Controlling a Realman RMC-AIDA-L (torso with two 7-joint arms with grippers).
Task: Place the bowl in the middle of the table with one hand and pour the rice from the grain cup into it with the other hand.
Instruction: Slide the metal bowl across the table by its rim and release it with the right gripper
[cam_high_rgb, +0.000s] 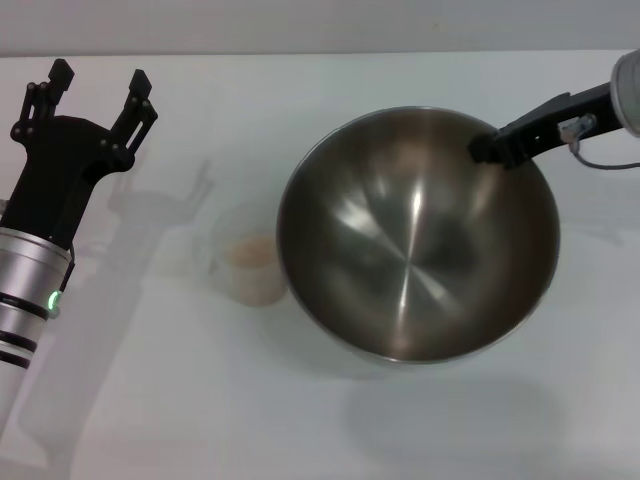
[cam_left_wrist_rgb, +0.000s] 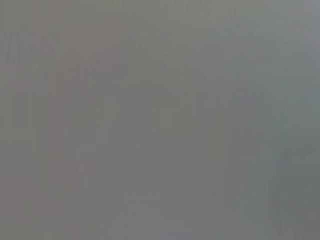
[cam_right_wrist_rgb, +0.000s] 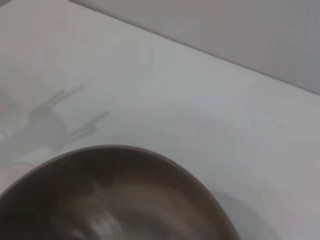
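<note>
The shiny steel bowl (cam_high_rgb: 410, 260) is right of the table's (cam_high_rgb: 150, 400) middle, and its shadow falls on the table in front of it. My right gripper (cam_high_rgb: 492, 150) is shut on its far right rim. The bowl's rim fills the lower part of the right wrist view (cam_right_wrist_rgb: 115, 200). The clear grain cup (cam_high_rgb: 250, 268) stands just left of the bowl with pale rice (cam_high_rgb: 252, 252) in it. My left gripper (cam_high_rgb: 102, 75) is open and empty at the far left, apart from the cup. The left wrist view shows only plain grey.
The table's far edge (cam_high_rgb: 300, 52) runs along the top of the head view, with a grey wall behind it. The left gripper's shadow (cam_right_wrist_rgb: 55, 120) lies on the white tabletop left of the bowl.
</note>
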